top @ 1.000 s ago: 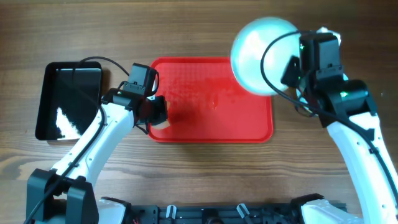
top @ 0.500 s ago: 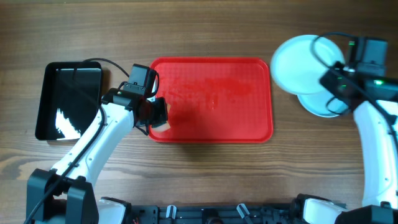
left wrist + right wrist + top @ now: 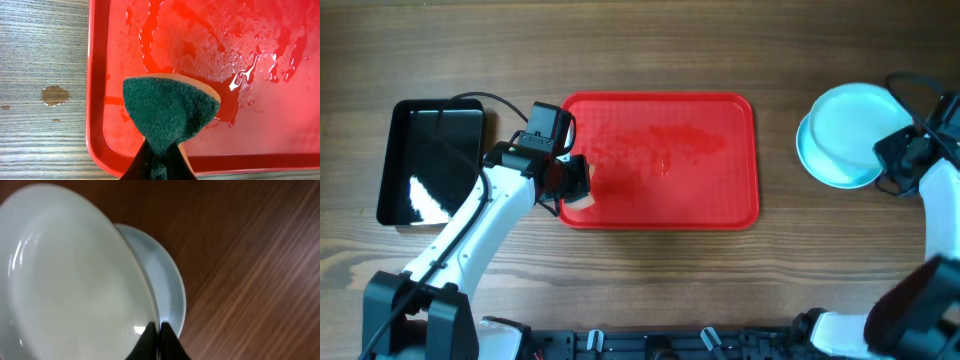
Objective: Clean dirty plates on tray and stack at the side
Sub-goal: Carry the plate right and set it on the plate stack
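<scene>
Plate (image 3: 75,270) pinched at rim by right pincer (image 3: 159,326), tilted above lower plate (image 3: 168,286)

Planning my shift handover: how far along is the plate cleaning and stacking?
Done: the red rectangular plastic tray carries no plates, only wet streaks. In hand: the right gripper pinches the rim of a pale round plate, tilted over another plate on the wooden table; the left gripper grips a green scouring sponge over the tray. Left: lower and release that plate.

i can read no text, label, brand or number on the tray (image 3: 710,190), the plates (image 3: 845,135) or the sponge (image 3: 167,112).
</scene>
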### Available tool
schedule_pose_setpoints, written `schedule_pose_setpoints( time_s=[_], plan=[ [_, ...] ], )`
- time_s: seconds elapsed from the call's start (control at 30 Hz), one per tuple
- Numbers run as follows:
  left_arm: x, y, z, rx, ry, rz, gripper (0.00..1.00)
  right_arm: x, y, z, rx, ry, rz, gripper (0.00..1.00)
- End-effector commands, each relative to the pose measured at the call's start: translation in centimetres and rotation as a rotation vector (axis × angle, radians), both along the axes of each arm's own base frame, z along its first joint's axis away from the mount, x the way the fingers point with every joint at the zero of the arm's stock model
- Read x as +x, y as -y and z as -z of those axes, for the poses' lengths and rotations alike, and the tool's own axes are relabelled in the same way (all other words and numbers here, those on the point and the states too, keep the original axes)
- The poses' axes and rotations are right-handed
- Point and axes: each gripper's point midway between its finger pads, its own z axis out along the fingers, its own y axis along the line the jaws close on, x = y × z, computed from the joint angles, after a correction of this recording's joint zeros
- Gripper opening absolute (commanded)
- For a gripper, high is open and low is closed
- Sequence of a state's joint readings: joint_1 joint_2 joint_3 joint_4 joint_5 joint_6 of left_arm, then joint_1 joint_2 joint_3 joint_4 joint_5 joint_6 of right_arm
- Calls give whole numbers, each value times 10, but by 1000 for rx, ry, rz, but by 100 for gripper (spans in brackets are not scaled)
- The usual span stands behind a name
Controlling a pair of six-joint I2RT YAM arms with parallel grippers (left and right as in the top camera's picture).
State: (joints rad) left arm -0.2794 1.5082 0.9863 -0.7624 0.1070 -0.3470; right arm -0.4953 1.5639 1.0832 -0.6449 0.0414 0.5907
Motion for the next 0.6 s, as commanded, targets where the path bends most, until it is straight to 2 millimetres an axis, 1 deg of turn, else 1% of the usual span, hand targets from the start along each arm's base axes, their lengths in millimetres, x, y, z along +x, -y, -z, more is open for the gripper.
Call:
schedule_pose_setpoints(
  time_s=[0.0, 0.03, 0.07, 0.13, 0.23, 0.57],
  plan=[
    [-2, 2, 4, -16, -18, -5, 4, 5, 1, 32, 64, -22, 12, 5],
    [-1, 2, 4, -17, -15, -5, 4, 7, 2, 38, 68, -29, 11, 4],
    [0, 3, 3, -19, -9, -5, 4, 8, 3, 55, 83, -55, 13, 4],
    [1, 3, 3, -19, -8, -5, 4, 9, 3, 65, 92, -70, 13, 4],
    [1, 3, 3, -20, -6, -5, 4, 8, 3, 75, 101, -89, 13, 4],
    [1, 3, 3, -20, -6, -5, 4, -2, -4, 80, 134, -134, 21, 4]
  ],
)
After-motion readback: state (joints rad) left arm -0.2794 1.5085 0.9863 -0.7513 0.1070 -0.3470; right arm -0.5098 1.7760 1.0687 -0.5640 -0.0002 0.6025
